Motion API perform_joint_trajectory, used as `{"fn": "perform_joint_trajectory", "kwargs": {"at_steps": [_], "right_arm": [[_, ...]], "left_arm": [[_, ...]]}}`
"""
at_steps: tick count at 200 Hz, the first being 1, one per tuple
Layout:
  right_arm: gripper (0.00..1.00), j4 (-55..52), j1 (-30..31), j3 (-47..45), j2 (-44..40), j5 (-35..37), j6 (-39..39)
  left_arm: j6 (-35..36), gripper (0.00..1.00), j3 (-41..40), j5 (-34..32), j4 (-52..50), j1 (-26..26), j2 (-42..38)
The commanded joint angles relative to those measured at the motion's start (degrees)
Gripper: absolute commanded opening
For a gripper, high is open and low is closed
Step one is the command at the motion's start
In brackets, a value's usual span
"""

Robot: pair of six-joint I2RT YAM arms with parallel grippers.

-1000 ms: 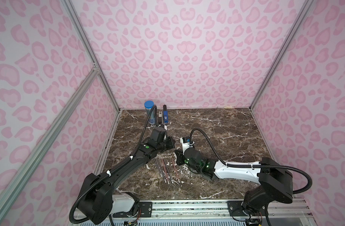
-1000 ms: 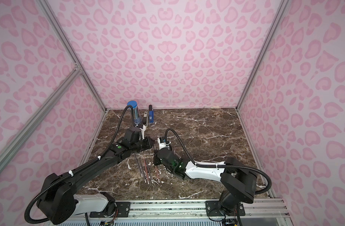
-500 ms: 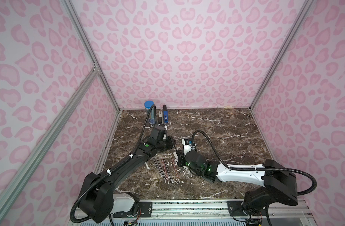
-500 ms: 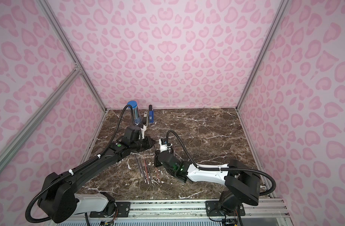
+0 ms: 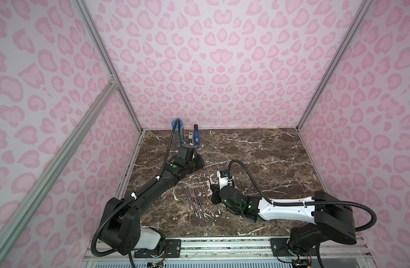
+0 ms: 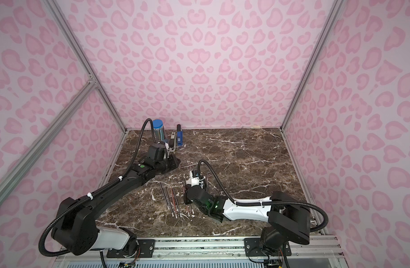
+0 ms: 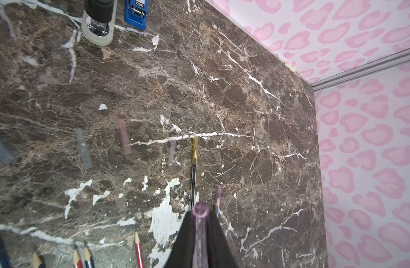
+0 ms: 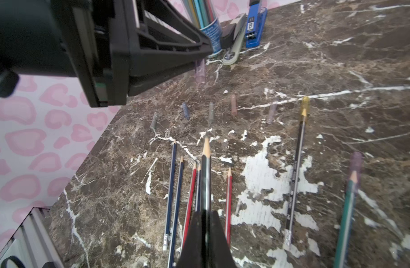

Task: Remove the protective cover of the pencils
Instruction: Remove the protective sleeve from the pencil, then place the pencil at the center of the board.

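Observation:
My left gripper (image 7: 200,215) is shut on a clear purple protective cover (image 7: 200,229), held well above the marble; it also shows in the right wrist view as the left gripper (image 8: 200,60) with that cover (image 8: 200,73). My right gripper (image 8: 206,212) is shut on a black pencil (image 8: 206,167) whose sharpened tip is bare. Several pencils (image 5: 194,201) lie side by side under it with bare tips. A black pencil wears a yellow cover (image 8: 304,109) and a green pencil a purple cover (image 8: 356,167). In both top views the left gripper (image 5: 200,162) and right gripper (image 6: 186,183) stand apart.
Several loose covers lie in a row on the marble, among them a grey one (image 8: 211,112) and a pink one (image 8: 233,104). At the back left stand a clear tube with a blue lid (image 5: 177,131), a grey stapler (image 7: 98,23) and a blue stapler (image 5: 196,138).
The right gripper has drawn back toward the front edge with the black pencil. The left gripper kept the purple cover, so the two now stand farther apart.

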Motion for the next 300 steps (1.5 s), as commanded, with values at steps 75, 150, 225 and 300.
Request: {"fn": "perform_joint_trajectory", "kwargs": {"at_steps": [75, 150, 225, 300], "right_arm": [[0.04, 2.6, -0.4, -1.0, 9.9, -0.7, 5.3], [0.02, 4.1, -2.0, 1.9, 16.5, -5.2, 3.8], [0.03, 2.5, -2.7, 3.8, 19.5, -6.4, 4.6], [0.09, 2.3, -3.2, 3.9, 20.3, -6.8, 5.2]], "left_arm": [[2.8, 0.09, 7.2, -0.3, 1.6, 0.0, 15.7], [3.7, 0.09, 12.4, 0.3, -0.1, 0.1, 23.1], [3.6, 0.09, 15.1, 0.6, -0.7, 0.2, 29.0], [3.5, 0.09, 15.6, 0.0, -1.1, 0.5, 31.1]]}}
